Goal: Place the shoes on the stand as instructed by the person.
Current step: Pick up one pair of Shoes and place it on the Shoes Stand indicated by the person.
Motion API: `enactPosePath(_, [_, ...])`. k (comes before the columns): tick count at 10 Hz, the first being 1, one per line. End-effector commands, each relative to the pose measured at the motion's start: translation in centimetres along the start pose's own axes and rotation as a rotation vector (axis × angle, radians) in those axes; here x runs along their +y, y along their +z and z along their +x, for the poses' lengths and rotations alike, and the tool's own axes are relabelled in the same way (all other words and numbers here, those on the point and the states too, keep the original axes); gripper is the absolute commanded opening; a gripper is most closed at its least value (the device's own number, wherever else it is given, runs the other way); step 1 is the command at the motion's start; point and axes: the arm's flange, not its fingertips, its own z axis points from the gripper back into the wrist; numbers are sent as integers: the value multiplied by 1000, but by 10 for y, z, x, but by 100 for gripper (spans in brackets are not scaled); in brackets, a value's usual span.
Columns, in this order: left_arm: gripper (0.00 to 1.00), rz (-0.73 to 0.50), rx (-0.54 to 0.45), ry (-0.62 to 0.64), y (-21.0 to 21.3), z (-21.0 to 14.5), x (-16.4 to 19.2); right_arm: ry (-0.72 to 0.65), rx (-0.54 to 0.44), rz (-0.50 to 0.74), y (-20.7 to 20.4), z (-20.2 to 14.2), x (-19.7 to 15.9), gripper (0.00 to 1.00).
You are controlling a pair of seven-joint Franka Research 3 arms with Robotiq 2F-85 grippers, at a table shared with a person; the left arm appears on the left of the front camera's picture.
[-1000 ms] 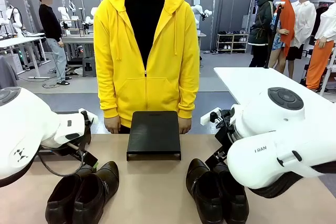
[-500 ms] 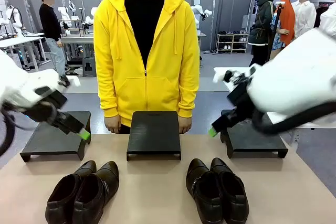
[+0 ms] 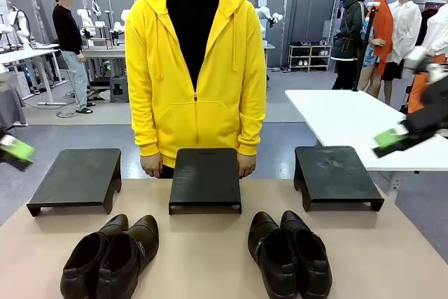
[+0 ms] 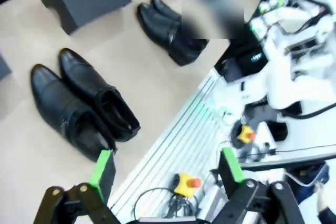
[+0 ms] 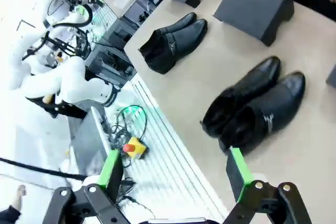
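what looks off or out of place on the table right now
Nothing stands out. The left pair of shoes and the right pair stand upright, side by side, on the table. Behind them the left stand, middle stand and right stand sit level and bare.

Your tan table (image 3: pixel 203 257): left stand (image 3: pixel 73 176), middle stand (image 3: pixel 205 176), right stand (image 3: pixel 336 173) along far side; left shoe pair (image 3: pixel 112 257), right shoe pair (image 3: pixel 288 253) in front
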Motion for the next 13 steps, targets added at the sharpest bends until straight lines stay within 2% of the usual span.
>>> enactPosePath(1, [100, -48, -168, 100, 43, -41, 29, -85, -108, 0, 43, -31, -30, 100])
enactPosePath(2, [100, -44, -258, 158, 64, -67, 41, -149, -176, -20, 66, -55, -41, 100])
enactPosePath(3, [100, -37, -303, 197, 78, -88, 50, -184, -244, -15, 84, -79, -49, 100])
enactPosePath(5, [100, -5, -426, 301, 107, -132, 64, -212, -355, -13, 112, -114, -51, 100])
enactPosePath(7, [100, 43, -502, 349, 127, -162, 64, -226, -453, -26, 132, -143, -50, 100])
enactPosePath(10, [100, 82, -629, 416, 144, -189, 69, -225, -455, -54, 138, -153, -46, 100])
enactPosePath(13, [100, 81, -587, 432, 149, -191, 67, -253, -459, -52, 147, -156, -45, 100])
